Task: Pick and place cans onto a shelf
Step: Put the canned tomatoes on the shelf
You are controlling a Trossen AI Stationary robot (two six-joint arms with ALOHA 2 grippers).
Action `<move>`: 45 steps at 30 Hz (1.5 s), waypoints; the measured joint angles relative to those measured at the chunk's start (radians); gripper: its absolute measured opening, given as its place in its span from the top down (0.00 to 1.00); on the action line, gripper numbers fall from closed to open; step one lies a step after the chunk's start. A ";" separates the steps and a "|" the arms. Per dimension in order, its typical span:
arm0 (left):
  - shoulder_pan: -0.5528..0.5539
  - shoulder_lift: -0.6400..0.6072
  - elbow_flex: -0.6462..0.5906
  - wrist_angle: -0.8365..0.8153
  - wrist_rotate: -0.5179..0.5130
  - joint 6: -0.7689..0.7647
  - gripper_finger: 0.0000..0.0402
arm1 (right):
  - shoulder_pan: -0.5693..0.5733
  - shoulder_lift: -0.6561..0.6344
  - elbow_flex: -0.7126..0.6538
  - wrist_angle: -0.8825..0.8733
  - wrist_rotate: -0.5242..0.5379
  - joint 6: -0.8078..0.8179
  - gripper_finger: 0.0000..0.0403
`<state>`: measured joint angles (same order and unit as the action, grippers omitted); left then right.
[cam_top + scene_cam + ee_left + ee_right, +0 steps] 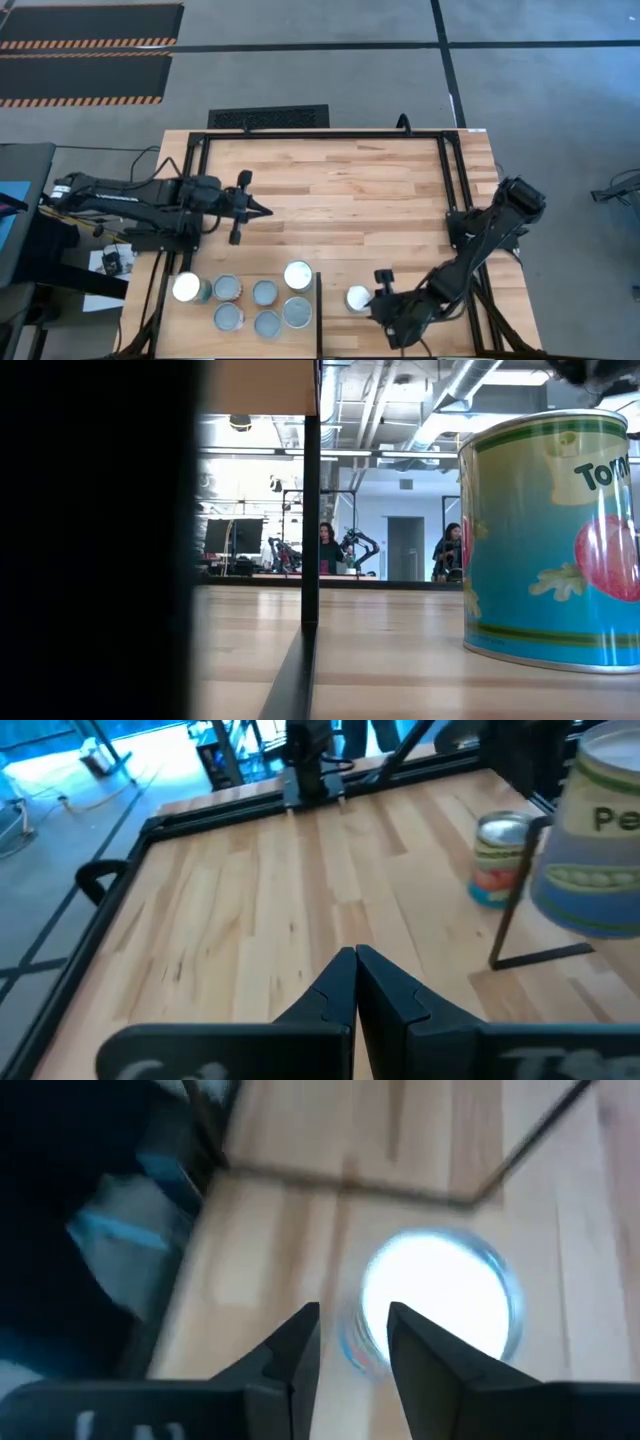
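One can (358, 298) with a white top and a blue tomato label (550, 540) stands upright on the tabletop near the front edge, just right of the shelf's dark edge (318, 310). My right gripper (378, 288) hangs over this can, fingers slightly apart (355, 1342), with the can's bright top (440, 1305) beside them. Several cans (265, 292) stand on the pale shelf (195, 332) at the near left. My left gripper (262, 208) is shut and empty over the table's left middle (355, 985).
A black frame (320, 135) runs around the tabletop. The shelf's thin dark post (310, 510) stands left of the tomato can. Bare planks (350, 200) lie between the two arms. People sit in the room behind (325, 550).
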<state>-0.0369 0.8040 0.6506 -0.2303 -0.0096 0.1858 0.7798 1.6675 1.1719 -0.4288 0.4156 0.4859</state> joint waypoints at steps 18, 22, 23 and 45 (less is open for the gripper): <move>0.045 0.001 0.000 0.014 -0.003 -0.021 1.00 | -0.084 0.200 0.217 -0.257 0.013 -0.175 0.97; 0.045 0.020 0.000 0.070 -0.004 -0.026 1.00 | -0.151 0.182 0.214 -0.281 0.023 -0.235 0.97; 0.045 0.024 0.000 0.079 -0.004 -0.025 1.00 | -0.171 0.174 0.214 -0.288 0.023 -0.252 0.98; 0.191 -0.138 -0.269 0.287 0.003 -0.009 1.00 | -0.778 0.089 0.215 -0.006 -0.341 -0.920 0.99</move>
<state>0.1540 0.6659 0.3816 0.0563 -0.0067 0.1764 0.0023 1.7561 1.3869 -0.4343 0.0741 -0.4336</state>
